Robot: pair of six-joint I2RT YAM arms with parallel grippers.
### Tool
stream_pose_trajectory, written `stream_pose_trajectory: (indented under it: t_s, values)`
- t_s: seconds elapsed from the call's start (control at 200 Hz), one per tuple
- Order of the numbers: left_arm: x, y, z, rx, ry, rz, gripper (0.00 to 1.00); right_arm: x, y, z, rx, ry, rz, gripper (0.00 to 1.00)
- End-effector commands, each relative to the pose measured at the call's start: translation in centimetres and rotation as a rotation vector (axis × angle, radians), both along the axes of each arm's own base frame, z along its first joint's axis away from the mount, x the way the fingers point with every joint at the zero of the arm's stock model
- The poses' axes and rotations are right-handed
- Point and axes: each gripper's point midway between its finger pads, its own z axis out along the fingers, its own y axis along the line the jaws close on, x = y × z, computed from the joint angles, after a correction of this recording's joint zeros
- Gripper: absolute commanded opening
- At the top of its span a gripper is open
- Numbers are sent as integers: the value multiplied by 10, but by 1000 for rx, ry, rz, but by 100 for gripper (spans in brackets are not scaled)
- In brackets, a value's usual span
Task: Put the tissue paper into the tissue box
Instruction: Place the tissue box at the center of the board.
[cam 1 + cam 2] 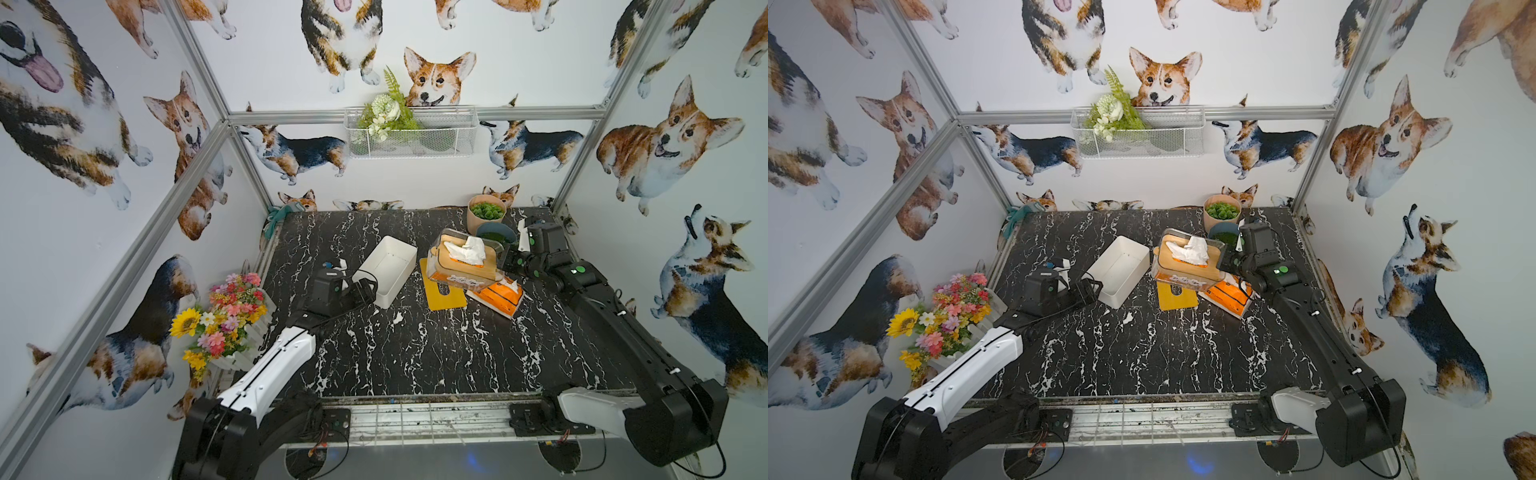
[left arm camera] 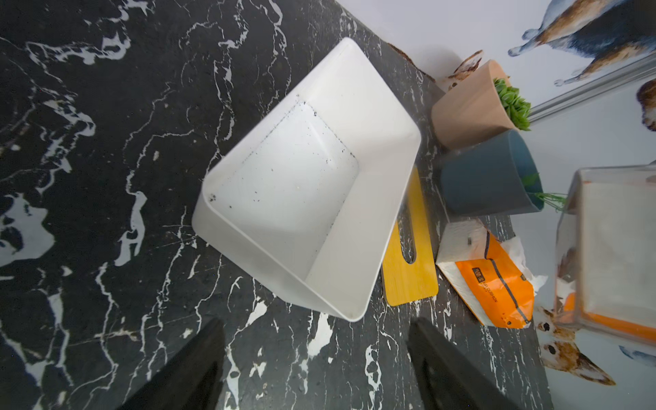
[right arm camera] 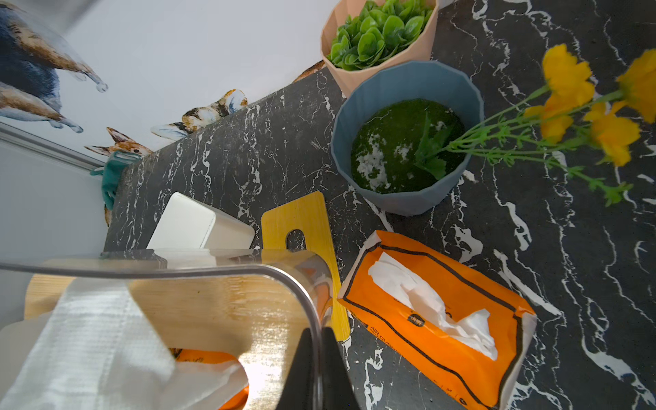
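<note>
Right arm (image 1: 602, 303) over counter (image 1: 415, 353), right fingers (image 3: 301, 369) pinching clear box (image 1: 457, 280) wall — box raised, tilted, tissue (image 1: 467, 249) poking out, orange pack (image 1: 500, 299) nearby, left fingers (image 2: 198, 362) spread by white bin (image 1: 384, 293).

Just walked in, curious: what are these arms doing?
The right gripper pinches the wall of a clear tissue box, holding it tilted above the table with a tissue poking through its wooden lid. The left gripper hangs open by an empty white bin. An orange tissue pack lies on the table.
</note>
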Motion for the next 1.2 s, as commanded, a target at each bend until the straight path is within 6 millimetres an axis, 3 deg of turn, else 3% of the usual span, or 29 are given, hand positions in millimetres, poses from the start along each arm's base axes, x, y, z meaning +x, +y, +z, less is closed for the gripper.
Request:
stream_pose_trajectory:
  t_s: [0.0, 0.14, 0.165, 0.18, 0.275, 0.51, 0.751, 0.911, 1.191]
  values:
    - [12, 1, -1, 44, 3, 96, 79, 6, 6, 25, 61, -99, 8, 0]
    - [21, -3, -12, 90, 41, 142, 73, 2, 6, 20, 62, -91, 12, 0]
    - [20, -3, -18, 103, 58, 150, 73, -3, 5, 29, 68, -117, 13, 0]
    - [28, -5, -7, 93, 38, 155, 73, -4, 5, 29, 68, -118, 13, 0]
    - [33, -2, -14, 142, 70, 196, 67, -7, 5, 27, 69, -115, 14, 0]
    - [32, 2, -34, 216, 140, 250, 57, -8, 6, 22, 74, -106, 23, 0]
    - [30, 10, -31, 273, 136, 265, 53, -7, 9, 20, 83, -103, 31, 0]
    - [31, 8, -40, 280, 159, 255, 52, -7, 11, 18, 91, -99, 38, 0]
    - [34, 0, -53, 294, 204, 212, 30, -8, 10, 20, 88, -105, 37, 0]
